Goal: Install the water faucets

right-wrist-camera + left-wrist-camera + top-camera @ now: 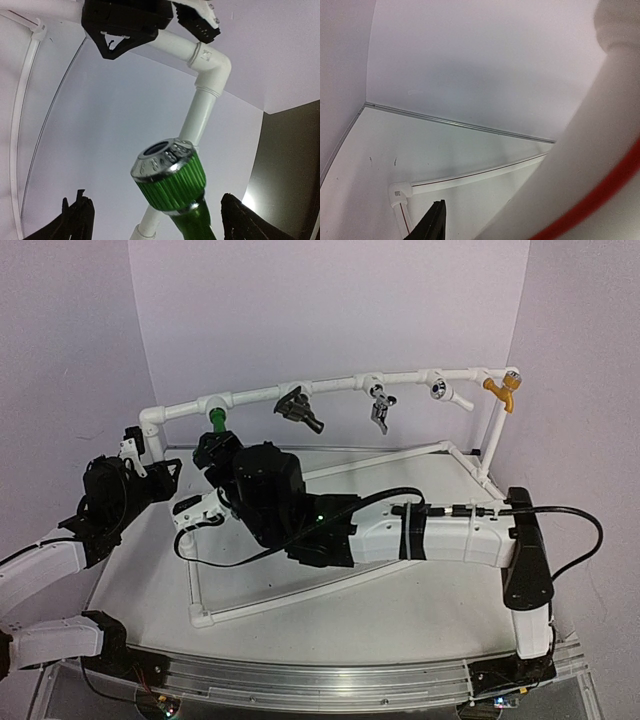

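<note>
A white plastic pipe frame (330, 388) stands on the white counter (135, 585), and its top rail carries a row of small taps. The bright green faucet with a silver knurled end (217, 421) hangs at the left end of that rail, just below a white tee fitting (221, 401) and close to the corner elbow (151, 420). Whether it is seated in the fitting cannot be told.

The right arm reaches across the counter from the right, and the right fingers (240, 225) are spread wide apart. In the right wrist view the green faucet (172, 187) sits between them. One black finger is on each side and a strip of background shows between each finger and the green body. The gap on the right side is narrow. The faucet's silver end points away from the palm, with a rail pipe running behind it.

The left fingers (125, 25) are open next to the frame's left post, just beside the elbow (212, 62). In the left wrist view only one black finger (432, 225) shows at the bottom edge. A blurred white pipe with a red stripe (600, 165) fills the right side of that view.

The dark brown-black faucet with a lever handle (298, 408) hangs from the next fitting along the rail, to the right of the green one and apart from both sets of fingers. Further right hang a grey metal tap (380, 408), a white tap (446, 392) and an orange-yellow curved tap (503, 390).
</note>
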You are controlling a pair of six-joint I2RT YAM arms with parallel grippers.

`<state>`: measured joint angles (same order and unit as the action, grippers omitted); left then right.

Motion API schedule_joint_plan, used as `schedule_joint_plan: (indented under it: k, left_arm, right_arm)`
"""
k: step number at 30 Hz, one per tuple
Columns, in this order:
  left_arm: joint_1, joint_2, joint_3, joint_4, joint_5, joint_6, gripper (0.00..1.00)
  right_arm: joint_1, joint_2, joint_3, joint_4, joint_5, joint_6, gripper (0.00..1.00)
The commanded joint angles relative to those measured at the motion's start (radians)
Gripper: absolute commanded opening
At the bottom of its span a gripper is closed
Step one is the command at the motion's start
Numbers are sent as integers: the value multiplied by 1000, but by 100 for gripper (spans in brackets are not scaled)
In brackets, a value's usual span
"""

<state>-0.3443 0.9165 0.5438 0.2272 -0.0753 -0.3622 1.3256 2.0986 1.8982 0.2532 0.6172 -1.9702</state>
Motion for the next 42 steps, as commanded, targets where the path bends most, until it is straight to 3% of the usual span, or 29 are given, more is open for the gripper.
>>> schedule_joint_plan:
  k: [1,5,9,19,21,23,27,33,36,40,42]
  left_arm:
    - [-28,16,24,-71,115,-160,0]
    - [-29,21,25,-71,117,-158,0]
    - [-28,24,27,-71,116,-155,0]
    - [-29,21,28,-73,122,-158,0]
    - [-29,21,28,-74,124,-161,0]
    - [-28,22,27,-73,126,-166,0]
    - [-29,27,30,-73,129,-172,0]
    - [-28,36,34,-74,131,-189,0]
    - [-28,41,39,-74,124,-202,0]
    - [-29,44,40,-74,111,-223,0]
    - [-28,45,39,-73,105,-233,0]
  right_arm:
    - [-25,49,124,49,18,-197,87]
    - [-39,94,181,49,21,-195,84]
    - [-45,132,231,49,38,-178,72]
    - [-47,271,382,161,83,-12,22]
    - [-48,304,433,194,94,71,3]
    - [-48,326,457,259,94,160,0]
    - [-48,318,485,274,115,526,0]
    - [-67,109,232,261,66,1477,0]
    - [-82,60,166,288,42,1856,0]
    - [-83,37,127,302,19,2259,0]
    - [-83,40,130,328,-34,2352,0]
